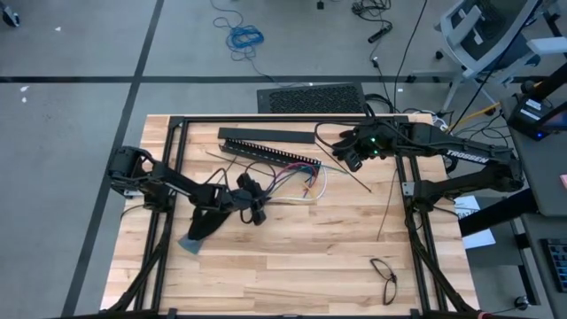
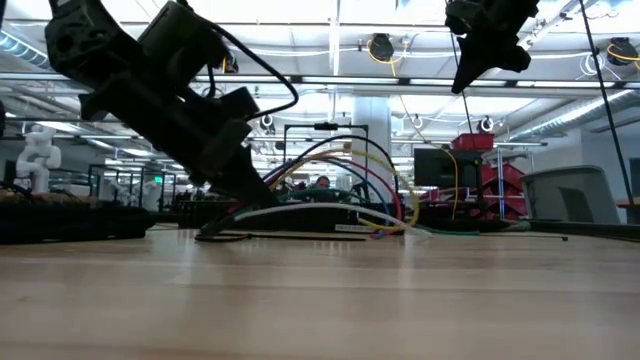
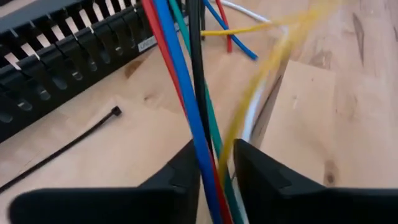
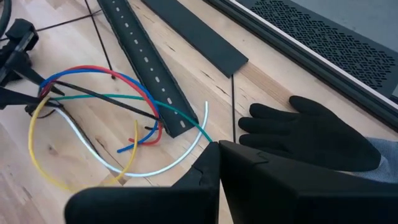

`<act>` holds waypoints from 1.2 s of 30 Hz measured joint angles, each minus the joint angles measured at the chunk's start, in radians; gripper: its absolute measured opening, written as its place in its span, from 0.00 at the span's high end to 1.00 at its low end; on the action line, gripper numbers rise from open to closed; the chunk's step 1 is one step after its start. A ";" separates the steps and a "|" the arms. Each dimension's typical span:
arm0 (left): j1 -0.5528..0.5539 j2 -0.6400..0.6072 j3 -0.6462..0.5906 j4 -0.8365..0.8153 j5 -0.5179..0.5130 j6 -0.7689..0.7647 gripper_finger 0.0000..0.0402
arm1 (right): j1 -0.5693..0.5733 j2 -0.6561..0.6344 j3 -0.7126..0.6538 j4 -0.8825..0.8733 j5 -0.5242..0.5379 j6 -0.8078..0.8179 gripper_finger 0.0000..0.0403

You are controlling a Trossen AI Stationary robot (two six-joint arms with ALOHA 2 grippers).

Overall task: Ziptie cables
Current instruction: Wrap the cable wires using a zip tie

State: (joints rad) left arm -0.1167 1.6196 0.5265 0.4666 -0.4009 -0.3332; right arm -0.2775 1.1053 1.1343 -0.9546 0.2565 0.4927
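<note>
My left claw (image 1: 252, 202) sits low over the middle of the bench (image 1: 292, 266), a little toward the left edge, with its fingers (image 3: 261, 180) parted slightly around the cables (image 3: 199, 112). Red, blue, green and black strands run through the gap between my fingertips, and a yellow and a white one pass close by; I think the fingers are loose on the bundle rather than pinching it, though my wrist view is too close to be sure. From there the cables arc up and over toward the slotted bar (image 1: 270, 152), which lies slantwise nearer the far edge; their other ends meet the bar at its right end. In the low view they stand up as a row of hoops (image 2: 350, 175) above the wood.

A thin black ziptie (image 3: 68, 143) lies flat on the bench just beside the bar, apart from the bundle.

My right claw (image 1: 353, 156) hangs raised near the far right part of the bench, fingers shut on nothing. Beyond it an empty black glove (image 4: 311, 134) rests flat on the bench at the far edge.

A pair of glasses (image 1: 384, 276) lies near the front right corner.
</note>
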 joint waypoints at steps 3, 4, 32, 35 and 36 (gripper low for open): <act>0.012 0.000 0.000 0.016 -0.001 0.000 0.69 | 0.000 0.000 0.000 0.000 0.000 0.000 1.00; 0.016 0.000 0.000 0.020 -0.001 0.000 0.68 | 0.000 0.000 0.000 0.000 0.000 0.000 1.00; 0.026 0.000 0.000 0.078 0.061 0.086 0.65 | 0.000 0.000 0.000 0.000 0.001 -0.012 1.00; 0.026 0.000 0.000 0.076 0.068 0.077 0.65 | 0.000 0.000 0.000 -0.001 0.001 -0.012 1.00; 0.026 0.000 0.000 0.072 0.084 0.070 0.65 | 0.000 0.000 0.000 -0.001 0.001 -0.016 1.00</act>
State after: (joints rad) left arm -0.0908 1.6196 0.5264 0.5385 -0.3164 -0.2632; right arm -0.2779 1.1049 1.1343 -0.9554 0.2573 0.4771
